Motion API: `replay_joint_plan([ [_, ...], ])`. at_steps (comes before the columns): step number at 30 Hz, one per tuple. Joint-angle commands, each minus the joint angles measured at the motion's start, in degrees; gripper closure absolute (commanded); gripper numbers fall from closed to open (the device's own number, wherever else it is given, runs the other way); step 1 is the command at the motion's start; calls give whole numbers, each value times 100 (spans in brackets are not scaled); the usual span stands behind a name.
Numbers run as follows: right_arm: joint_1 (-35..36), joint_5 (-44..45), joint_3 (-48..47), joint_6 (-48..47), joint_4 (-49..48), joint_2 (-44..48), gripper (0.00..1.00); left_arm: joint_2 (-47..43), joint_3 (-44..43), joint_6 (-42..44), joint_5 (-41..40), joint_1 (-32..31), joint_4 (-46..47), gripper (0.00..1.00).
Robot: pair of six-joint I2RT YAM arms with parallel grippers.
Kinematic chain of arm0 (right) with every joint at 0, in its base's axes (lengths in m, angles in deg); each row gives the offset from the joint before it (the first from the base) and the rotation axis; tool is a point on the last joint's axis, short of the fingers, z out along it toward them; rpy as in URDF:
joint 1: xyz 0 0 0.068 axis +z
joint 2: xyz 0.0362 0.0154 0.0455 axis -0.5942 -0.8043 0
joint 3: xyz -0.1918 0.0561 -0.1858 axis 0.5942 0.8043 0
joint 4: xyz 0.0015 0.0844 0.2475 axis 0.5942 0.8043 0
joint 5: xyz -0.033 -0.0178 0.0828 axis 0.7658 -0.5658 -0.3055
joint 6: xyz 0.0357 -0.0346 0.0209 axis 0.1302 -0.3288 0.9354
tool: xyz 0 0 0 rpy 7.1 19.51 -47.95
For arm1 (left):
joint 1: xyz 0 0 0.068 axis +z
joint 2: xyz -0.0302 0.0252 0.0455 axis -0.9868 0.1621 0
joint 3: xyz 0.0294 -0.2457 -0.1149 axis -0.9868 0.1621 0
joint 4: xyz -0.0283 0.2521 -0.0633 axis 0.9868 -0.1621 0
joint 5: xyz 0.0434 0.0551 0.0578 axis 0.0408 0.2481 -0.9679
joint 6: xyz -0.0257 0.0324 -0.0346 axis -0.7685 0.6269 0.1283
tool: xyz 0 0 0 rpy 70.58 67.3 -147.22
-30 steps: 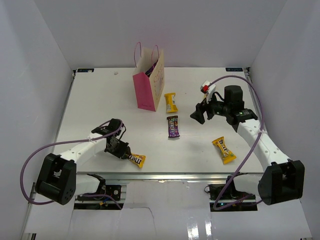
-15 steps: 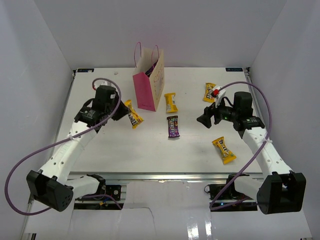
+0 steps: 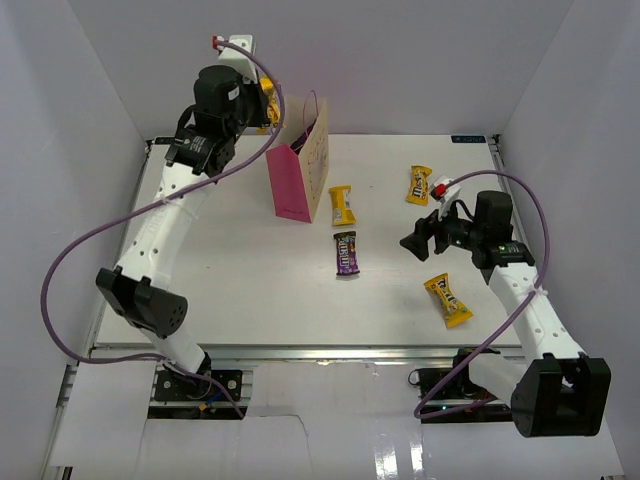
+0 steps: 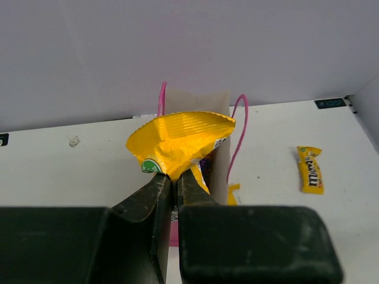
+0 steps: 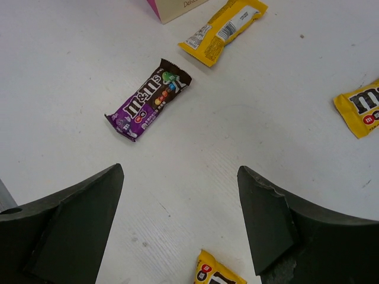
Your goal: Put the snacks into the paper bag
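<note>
My left gripper is raised high at the back and shut on a yellow snack pack. In the left wrist view that yellow pack hangs from the gripper just over the open top of the pink paper bag. The paper bag stands upright. Loose on the table lie a yellow pack beside the bag, a purple pack, and two more yellow packs. My right gripper hovers open with nothing in it, the purple pack ahead of it.
White walls close in the table on the left, back and right. The left arm's purple cable loops over the left side. A corner of the bag shows at the top of the right wrist view.
The left arm picked the yellow pack up from the near-left table and carried it up to above the bag. The right gripper drifted slightly right, still open.
</note>
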Motion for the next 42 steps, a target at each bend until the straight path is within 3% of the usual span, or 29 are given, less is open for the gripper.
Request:
replay_joint_plan([
  [1, -87, -153, 91, -28, -20, 243, 16, 436, -353, 736, -113, -52, 397, 95],
  [6, -219, -153, 214, -55, 41, 401, 16, 973, -828, 824, -113, -114, 512, 95],
  [15, -307, -232, 381, -37, 68, 507, 16, 1290, -618, 719, -87, -272, 583, 92],
  [18, -307, -232, 390, -37, 76, 498, 16, 1378, -582, 657, -87, -290, 592, 76],
  [19, -315, -241, 399, -46, 85, 489, 16, 1404, -591, 640, -95, -299, 592, 64],
  [23, -307, -215, 372, -29, 190, 472, 16, 1448, -661, 570, -148, -307, 583, 35],
  [27, -474, -48, 276, 68, 340, 375, 16, 1344, -836, 561, -280, -316, 557, 24],
  [31, -474, 759, 4, 349, 812, -55, 17, 879, -855, 543, -157, -316, 478, 21],
  [35, -474, 1630, -558, 35, 1946, -783, 20, -315, 276, 289, 290, -316, 556, 15],
  [39, -474, 1947, -831, -1011, 2931, -1172, 20, -1915, 2358, -387, 677, -316, 785, 12],
  [40, -465, 1965, -840, -1483, 3107, -1207, 20, -2240, 3233, -545, 774, -316, 811, 11],
  [42, -465, 2026, -832, -1934, 3538, -1224, 20, -3163, 4020, -1020, 792, -308, 803, 11],
])
